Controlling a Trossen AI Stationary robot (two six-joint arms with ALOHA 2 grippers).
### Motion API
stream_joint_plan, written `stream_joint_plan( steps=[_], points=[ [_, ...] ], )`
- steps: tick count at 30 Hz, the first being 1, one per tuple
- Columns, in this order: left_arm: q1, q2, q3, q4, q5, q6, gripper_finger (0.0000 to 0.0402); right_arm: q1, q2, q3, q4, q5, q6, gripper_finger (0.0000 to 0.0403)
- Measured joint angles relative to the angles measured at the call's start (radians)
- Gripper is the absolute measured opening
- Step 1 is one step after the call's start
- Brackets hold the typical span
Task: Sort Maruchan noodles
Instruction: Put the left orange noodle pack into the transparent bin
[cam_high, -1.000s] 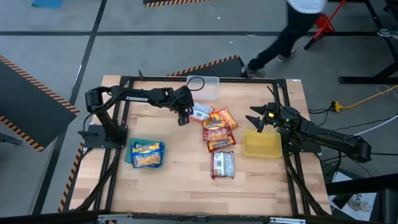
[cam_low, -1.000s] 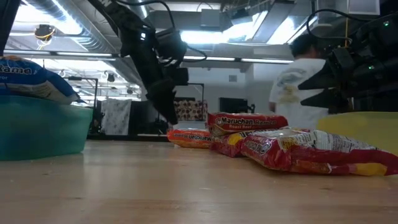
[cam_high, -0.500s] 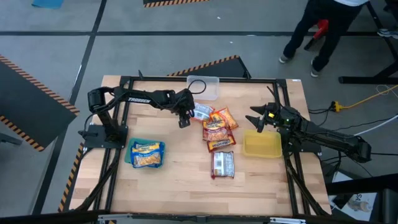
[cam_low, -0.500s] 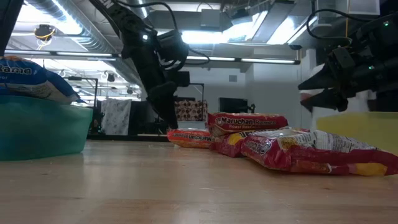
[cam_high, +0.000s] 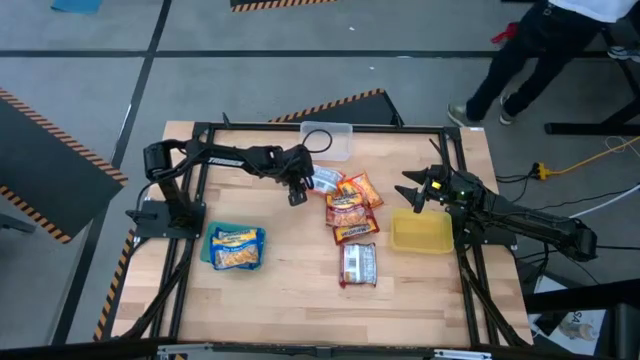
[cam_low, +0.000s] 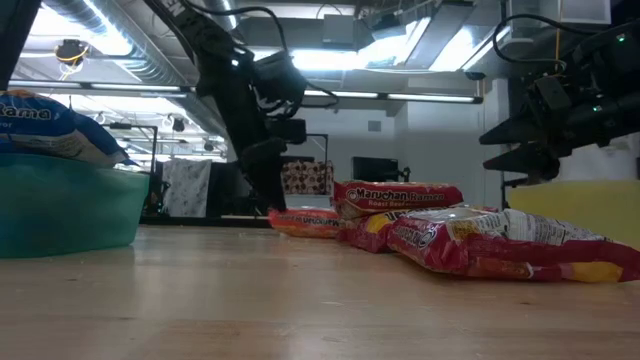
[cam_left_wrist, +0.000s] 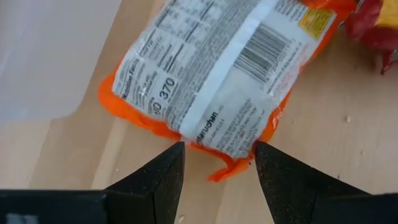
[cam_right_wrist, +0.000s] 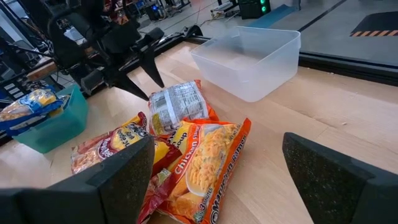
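Observation:
An orange noodle packet (cam_left_wrist: 217, 74) lies label-down on the table near the clear bin (cam_high: 328, 140). My left gripper (cam_left_wrist: 217, 165) is open just above it, a finger on either side of one short end, and I see no touch. It also shows in the high view as the left gripper (cam_high: 296, 192). Right of it lie another orange packet (cam_high: 364, 188), two dark red ones (cam_high: 347, 211) and a red-and-white one (cam_high: 358, 264). Blue-and-yellow packets (cam_high: 236, 248) fill the teal bin (cam_high: 213, 262). My right gripper (cam_high: 411, 195) hangs open over the yellow bin (cam_high: 421, 232).
Bare wood lies along the table's near edge and between the teal bin and the packet cluster. The dark frame rails (cam_high: 196, 180) border the table. A person (cam_high: 540, 50) walks on the floor beyond the far right corner.
My left gripper has edged slightly down, toward the orange packet, staying open. The person behind the table has walked to the right. The packets and my right arm have kept still.

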Motion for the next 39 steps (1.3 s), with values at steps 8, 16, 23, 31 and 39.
stream_joint_plan(
  steps=[8,16,23,31,39],
  points=[
    [-0.006,0.061,0.0,0.051,0.05,-0.026,0.019,0.0,0.0,0.0,0.0,0.0,-0.005,0.034],
    [-0.011,0.061,0.0,0.031,0.048,-0.025,0.0163,0.0,0.0,0.0,0.0,0.0,-0.006,0.034],
    [-0.021,0.061,0.0,0.028,0.033,-0.026,0.0033,0.0,0.0,0.0,0.0,0.0,-0.005,0.034],
    [-0.039,0.054,0.0,0.016,0.024,-0.071,0.0002,0.0,0.0,0.0,0.0,0.0,0.0,0.034],
    [-0.138,-0.074,0.0,-0.114,0.008,-0.175,0.0001,0.0,0.0,0.0,0.0,0.0,0.003,0.034]
  ],
)
